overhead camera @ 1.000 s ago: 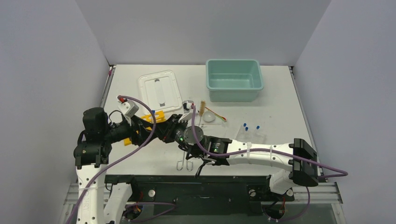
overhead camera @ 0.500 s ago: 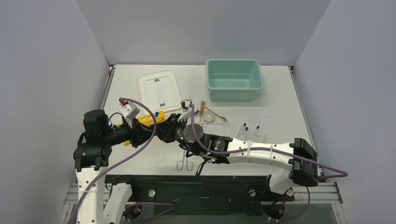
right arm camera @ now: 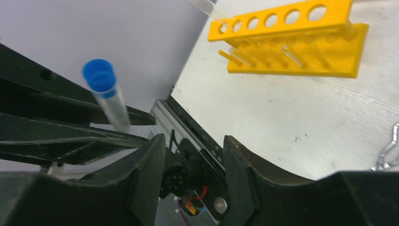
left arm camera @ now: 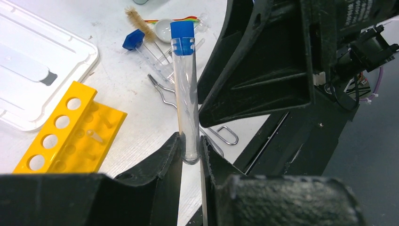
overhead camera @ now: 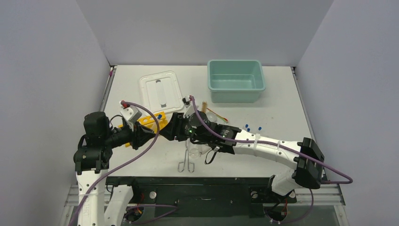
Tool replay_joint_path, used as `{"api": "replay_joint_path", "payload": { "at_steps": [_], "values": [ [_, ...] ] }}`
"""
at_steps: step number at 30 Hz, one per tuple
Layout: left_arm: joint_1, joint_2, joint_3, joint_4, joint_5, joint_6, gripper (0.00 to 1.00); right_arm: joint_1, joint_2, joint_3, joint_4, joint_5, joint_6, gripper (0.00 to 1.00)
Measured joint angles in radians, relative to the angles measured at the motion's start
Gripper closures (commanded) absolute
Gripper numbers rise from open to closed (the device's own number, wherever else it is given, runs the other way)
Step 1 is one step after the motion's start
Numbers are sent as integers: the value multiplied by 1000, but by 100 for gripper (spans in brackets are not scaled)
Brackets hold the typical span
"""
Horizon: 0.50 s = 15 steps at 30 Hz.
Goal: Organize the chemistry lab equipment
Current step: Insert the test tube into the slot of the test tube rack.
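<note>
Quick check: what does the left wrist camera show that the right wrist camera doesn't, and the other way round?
Left wrist only: the white rectangular lid and the tan-bristled brush on the table. Right wrist only: the full length of the yellow holed rack. Both: the left gripper pinching the base of the blue-capped clear tube, the right gripper, open with nothing between its fingers, and at least part of that rack.

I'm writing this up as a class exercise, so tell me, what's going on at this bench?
The left gripper is shut on the bottom end of a blue-capped vial, holding it off the table. The right gripper is close beside it, jaws open and empty. The yellow holed rack lies nearby, and the metal tongs lie loose on the table.
</note>
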<state>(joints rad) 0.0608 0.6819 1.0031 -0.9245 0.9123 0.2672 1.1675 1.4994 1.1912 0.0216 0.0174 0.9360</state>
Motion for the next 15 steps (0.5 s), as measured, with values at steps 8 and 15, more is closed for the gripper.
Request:
{"api": "replay_joint_path", "payload": {
  "at_steps": [8,15],
  "values": [
    [0,0,6,-48,0,87,100,-116,-41,51,-162,-183,-34,48],
    [0,2,31,-107,0,164,100,-181,-48,215,-239,-307,-91,46]
  ]
}}
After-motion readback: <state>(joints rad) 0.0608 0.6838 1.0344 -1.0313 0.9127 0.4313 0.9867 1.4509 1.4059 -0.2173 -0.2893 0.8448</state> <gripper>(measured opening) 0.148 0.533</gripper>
